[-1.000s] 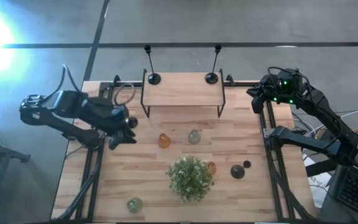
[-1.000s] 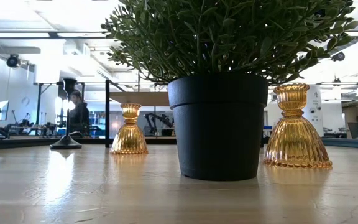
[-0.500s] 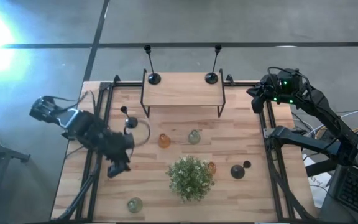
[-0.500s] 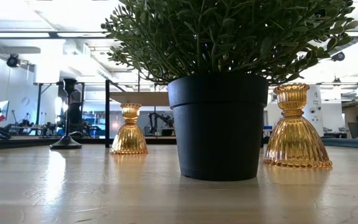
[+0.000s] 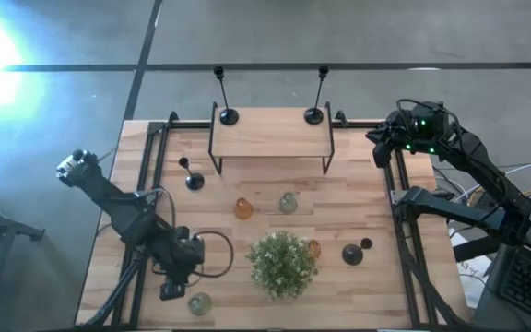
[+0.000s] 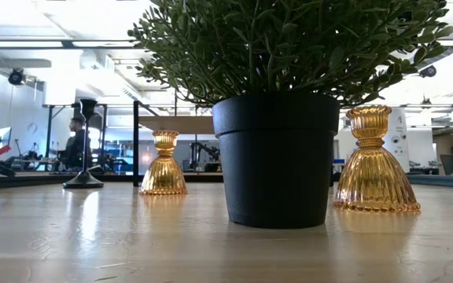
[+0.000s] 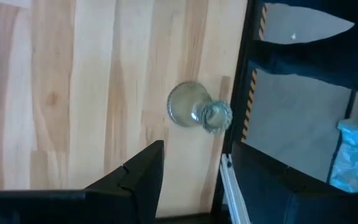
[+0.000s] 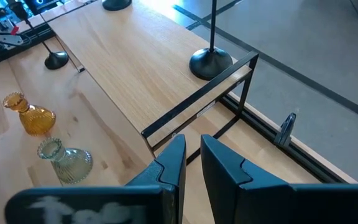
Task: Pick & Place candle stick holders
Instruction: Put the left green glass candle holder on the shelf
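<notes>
My left gripper (image 5: 175, 284) is open over the table's near left, just beside a pale green glass holder (image 5: 200, 302). In the left wrist view the holder (image 7: 197, 114) stands upright on its base, ahead of the fingers (image 7: 194, 180) and untouched. A short black holder (image 5: 193, 181), an amber one (image 5: 243, 208) and a pale green one (image 5: 288, 203) stand mid-table. Another amber holder (image 5: 313, 248) and a short black one (image 5: 353, 254) stand right of the plant. Two tall black holders (image 5: 227, 115) (image 5: 314, 114) stand on the shelf. My right gripper (image 5: 381, 143) waits shut at the far right (image 8: 193, 165).
A bushy green plant (image 5: 282, 263) in a black pot (image 6: 276, 157) stands near the table's middle front. A wooden shelf on a black wire frame (image 5: 270, 138) stands at the far middle. Black rails run along the table's left edge (image 7: 235, 124) and right edge (image 5: 399, 212).
My left gripper has swung from beside the short black holder at the table's left toward the near edge, ending beside the pale green glass holder. The short black holder, hidden under the gripper before, now stands in plain view.
</notes>
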Robot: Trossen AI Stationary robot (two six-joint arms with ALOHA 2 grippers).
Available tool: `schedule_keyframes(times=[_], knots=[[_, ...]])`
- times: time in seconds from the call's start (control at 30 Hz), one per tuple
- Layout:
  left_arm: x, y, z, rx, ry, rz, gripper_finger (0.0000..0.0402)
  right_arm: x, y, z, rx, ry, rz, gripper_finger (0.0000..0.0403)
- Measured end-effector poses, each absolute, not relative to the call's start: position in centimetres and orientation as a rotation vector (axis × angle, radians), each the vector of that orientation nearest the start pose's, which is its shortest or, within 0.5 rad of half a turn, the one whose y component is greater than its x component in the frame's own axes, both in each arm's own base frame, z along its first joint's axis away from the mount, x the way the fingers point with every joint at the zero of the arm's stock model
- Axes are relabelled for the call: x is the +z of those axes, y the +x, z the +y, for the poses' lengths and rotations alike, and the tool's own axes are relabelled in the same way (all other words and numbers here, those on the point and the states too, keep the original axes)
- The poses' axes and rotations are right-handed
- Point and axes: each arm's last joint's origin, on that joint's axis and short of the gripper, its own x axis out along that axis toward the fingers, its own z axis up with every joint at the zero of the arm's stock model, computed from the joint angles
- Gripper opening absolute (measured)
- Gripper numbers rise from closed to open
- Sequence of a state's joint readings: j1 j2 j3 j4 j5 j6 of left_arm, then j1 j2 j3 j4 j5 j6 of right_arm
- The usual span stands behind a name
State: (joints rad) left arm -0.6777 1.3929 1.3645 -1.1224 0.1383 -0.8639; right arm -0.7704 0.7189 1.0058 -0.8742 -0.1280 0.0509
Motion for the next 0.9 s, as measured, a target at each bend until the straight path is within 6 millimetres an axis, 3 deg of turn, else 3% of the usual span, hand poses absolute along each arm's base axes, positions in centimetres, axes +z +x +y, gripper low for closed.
schedule_keyframes(times=[0.2, 0.7, 0.9], knots=[[30.3, 21.1, -17.9, -0.255, -0.426, 1.319, 0.0193, 35.1, 8.8, -8.1, -0.637, 0.306, 0.523, 0.0043], [25.5, 19.7, -19.6, -0.321, -0.436, 1.332, 0.0193, 35.1, 8.8, -8.1, -0.637, 0.306, 0.523, 0.0043], [24.5, 19.7, -19.7, -0.329, -0.462, 1.314, 0.0193, 35.1, 8.8, -8.1, -0.637, 0.307, 0.523, 0.0043]])
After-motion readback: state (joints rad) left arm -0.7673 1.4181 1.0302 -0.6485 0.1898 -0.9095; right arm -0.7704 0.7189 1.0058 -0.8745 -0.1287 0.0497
